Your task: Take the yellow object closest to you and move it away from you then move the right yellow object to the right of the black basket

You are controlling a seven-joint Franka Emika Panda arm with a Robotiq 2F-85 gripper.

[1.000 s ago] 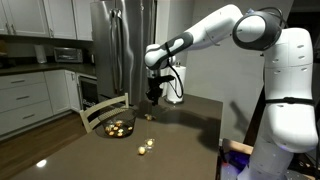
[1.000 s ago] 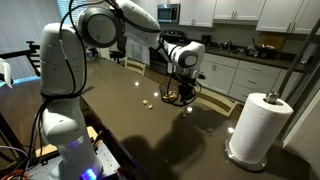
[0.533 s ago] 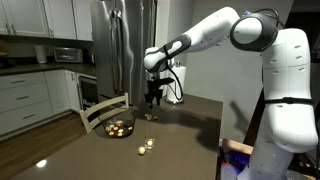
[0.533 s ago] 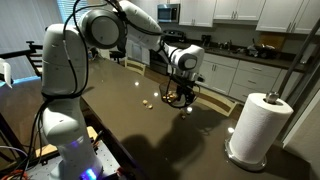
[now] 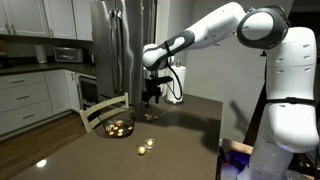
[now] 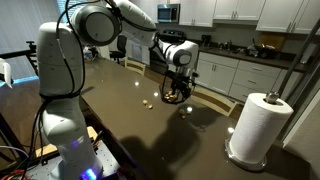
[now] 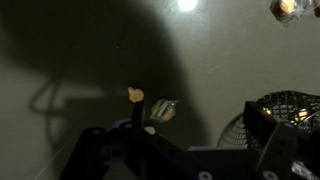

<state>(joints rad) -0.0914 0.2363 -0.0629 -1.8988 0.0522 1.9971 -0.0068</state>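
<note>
A few small yellow pieces lie free on the desk [image 5: 190, 130] almost straight below the claw [image 5: 150, 99], which hangs spread and empty, with the black basket [image 5: 107, 130] just beside it. The pieces are too small to show a long axis. The wrist view cuts off the basket and leaves the claw in shadow.

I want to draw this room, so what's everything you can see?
table: one, dark, centre
black basket: one, on the table, yellow bits inside
yellow pieces: a few near the basket, a small cluster nearer the table's edge
paper towel roll: one, white, on the table
chairs: two, pale, beside the table
fridge: one, steel, behind the table
cabinets: several, white, along the walls
robot arm: one, white, over the table
gripper: one, black, above the table beside the basket
</note>
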